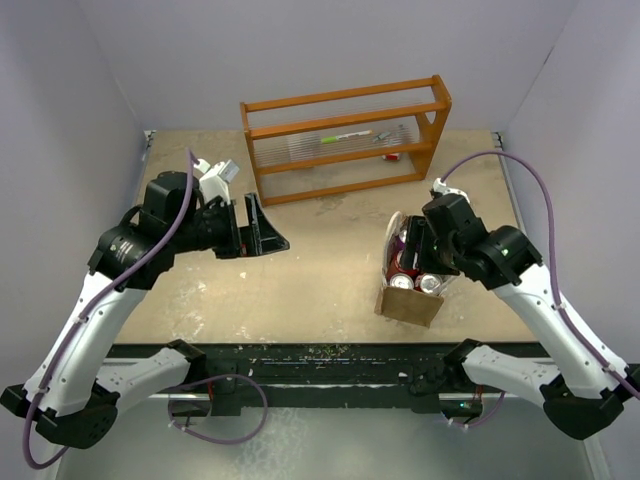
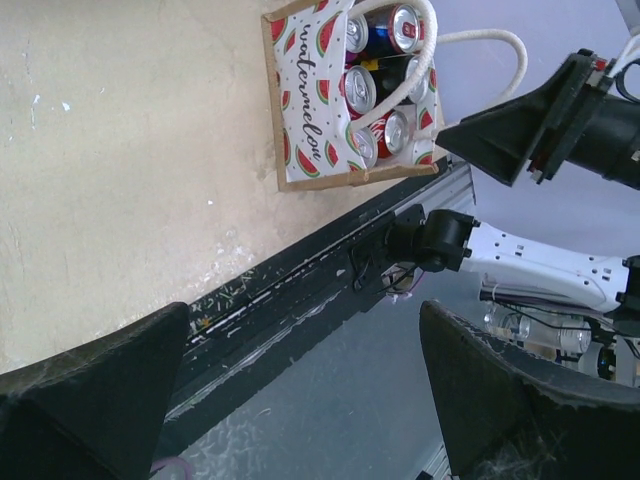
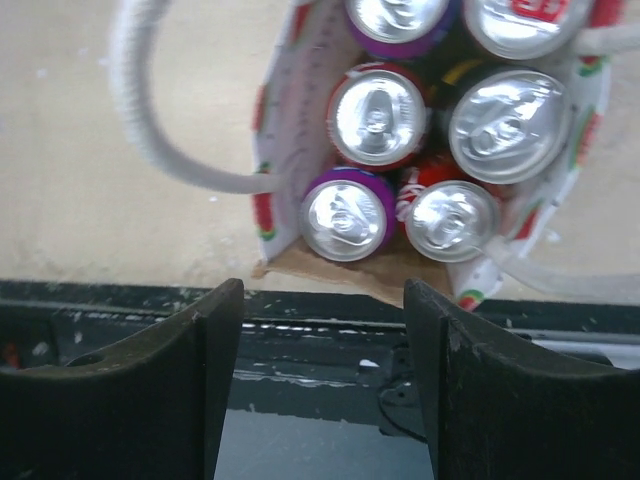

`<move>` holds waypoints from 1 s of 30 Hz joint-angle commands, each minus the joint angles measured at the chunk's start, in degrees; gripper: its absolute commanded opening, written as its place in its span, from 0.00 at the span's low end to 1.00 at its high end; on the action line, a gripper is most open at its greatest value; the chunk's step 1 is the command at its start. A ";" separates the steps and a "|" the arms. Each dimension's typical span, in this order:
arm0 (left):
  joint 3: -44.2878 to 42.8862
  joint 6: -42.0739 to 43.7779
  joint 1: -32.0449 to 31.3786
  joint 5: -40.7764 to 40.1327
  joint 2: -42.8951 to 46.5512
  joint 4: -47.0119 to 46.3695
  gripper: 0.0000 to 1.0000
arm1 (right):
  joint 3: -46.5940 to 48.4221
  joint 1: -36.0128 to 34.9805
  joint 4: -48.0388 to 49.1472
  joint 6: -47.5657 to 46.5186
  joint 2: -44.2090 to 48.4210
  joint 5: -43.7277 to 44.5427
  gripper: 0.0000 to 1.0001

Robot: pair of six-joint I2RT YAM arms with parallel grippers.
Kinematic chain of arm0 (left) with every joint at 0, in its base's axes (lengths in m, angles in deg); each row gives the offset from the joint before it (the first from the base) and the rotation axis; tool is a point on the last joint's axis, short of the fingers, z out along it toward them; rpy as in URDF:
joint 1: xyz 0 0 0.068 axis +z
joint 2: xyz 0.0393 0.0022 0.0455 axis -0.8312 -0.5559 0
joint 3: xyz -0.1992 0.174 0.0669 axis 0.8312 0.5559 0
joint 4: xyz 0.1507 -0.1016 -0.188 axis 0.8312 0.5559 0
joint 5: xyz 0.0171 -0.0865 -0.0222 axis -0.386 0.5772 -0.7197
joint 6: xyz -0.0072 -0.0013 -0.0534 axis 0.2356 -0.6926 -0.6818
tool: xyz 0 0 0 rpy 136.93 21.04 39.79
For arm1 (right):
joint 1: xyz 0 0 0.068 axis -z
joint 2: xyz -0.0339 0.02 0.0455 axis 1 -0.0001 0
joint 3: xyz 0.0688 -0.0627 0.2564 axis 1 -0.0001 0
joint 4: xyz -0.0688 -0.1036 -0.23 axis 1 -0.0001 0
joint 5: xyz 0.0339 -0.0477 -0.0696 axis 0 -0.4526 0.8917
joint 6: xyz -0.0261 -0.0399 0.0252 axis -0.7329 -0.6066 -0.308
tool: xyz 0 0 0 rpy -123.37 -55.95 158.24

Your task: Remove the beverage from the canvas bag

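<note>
Canvas bag, outside printed "watermelon", cans inside

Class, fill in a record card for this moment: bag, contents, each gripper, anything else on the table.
Bag: canvas bag, upright, mouth open, near the front edge of the table
Contents: six cans visible, tops up
Right gripper: open, above the bag, holding nothing
Left gripper: open, empty, well left of the bag
Also present: orange wooden rack at the back
</note>
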State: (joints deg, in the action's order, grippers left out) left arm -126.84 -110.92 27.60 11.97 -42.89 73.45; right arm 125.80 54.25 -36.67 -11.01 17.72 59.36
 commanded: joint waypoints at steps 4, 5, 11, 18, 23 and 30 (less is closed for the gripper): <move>0.00 -0.57 0.23 0.91 -0.21 0.24 0.99 | 0.47 -0.09 -6.71 10.51 -3.41 14.57 0.72; -0.08 -0.49 0.23 0.81 -0.37 0.24 0.99 | -0.24 0.00 -5.43 10.60 -3.42 14.58 0.72; -0.35 -0.31 0.19 0.24 -1.51 0.25 0.99 | -4.83 2.33 -1.06 14.79 -3.56 15.26 0.74; -1.38 0.74 0.23 0.33 -4.53 -0.60 0.99 | -11.97 8.58 5.39 17.85 -2.10 12.21 0.75; -1.87 1.02 0.23 0.72 -6.64 -1.97 0.99 | -13.74 10.72 8.69 16.16 -3.65 13.25 0.75; -3.16 1.71 0.23 0.15 -8.58 -1.90 0.99 | -14.66 11.34 11.06 16.72 -6.98 13.56 0.75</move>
State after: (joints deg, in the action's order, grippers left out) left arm -126.86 -110.35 27.60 12.03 -51.17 74.00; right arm 112.09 65.09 -28.12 4.62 11.75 71.51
